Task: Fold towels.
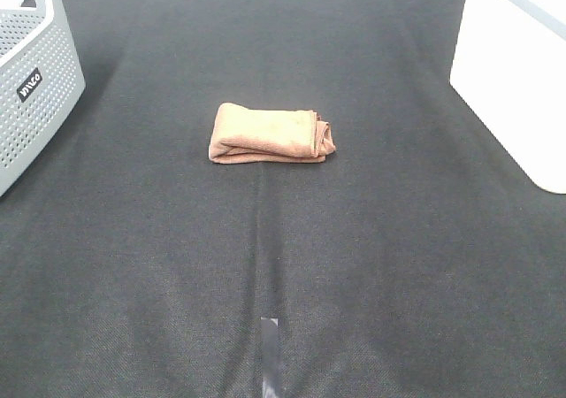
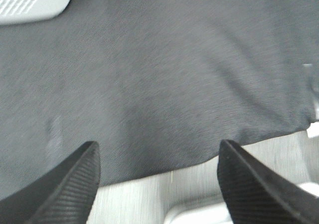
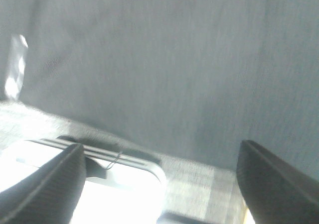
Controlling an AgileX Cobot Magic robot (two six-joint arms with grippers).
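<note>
The reddish-brown towel [image 1: 271, 134] lies folded into a small thick bundle in the middle of the dark cloth-covered table [image 1: 283, 265]. Its right end is bunched. No tag shows. Neither arm shows in the exterior high view. My left gripper [image 2: 158, 176] is open and empty above the table's cloth edge. My right gripper [image 3: 160, 179] is open and empty above the dark cloth, near its edge. The towel shows in neither wrist view.
A grey perforated basket [image 1: 31, 84] stands at the far left; its corner shows in the left wrist view [image 2: 30, 2]. A white box [image 1: 522, 80] stands at the far right. A strip of grey tape [image 1: 269, 354] marks the cloth near the front.
</note>
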